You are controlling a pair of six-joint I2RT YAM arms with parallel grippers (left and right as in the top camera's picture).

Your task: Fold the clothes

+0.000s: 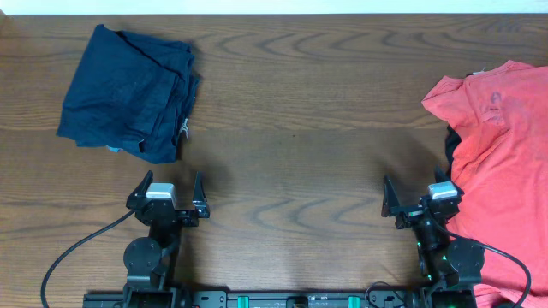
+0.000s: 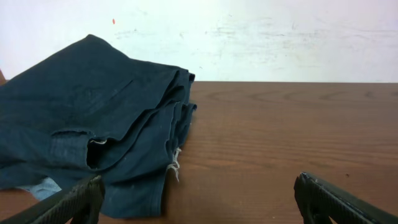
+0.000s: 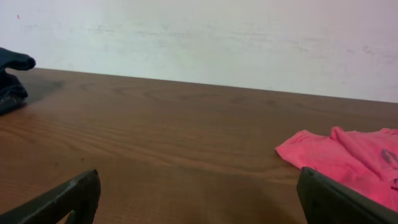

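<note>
A coral-red T-shirt (image 1: 501,162) lies crumpled at the table's right edge, partly out of frame; it also shows in the right wrist view (image 3: 348,158). A bit of black cloth (image 1: 451,145) peeks from under its left side. A dark navy garment (image 1: 128,92) lies roughly folded at the far left; it also shows in the left wrist view (image 2: 93,130). My left gripper (image 1: 169,195) is open and empty near the front edge, below the navy garment. My right gripper (image 1: 417,198) is open and empty, just left of the red shirt.
The brown wooden table (image 1: 291,128) runs between the two garments. A white wall (image 2: 249,37) stands behind its far edge. Black cables (image 1: 68,257) trail from the arm bases at the front.
</note>
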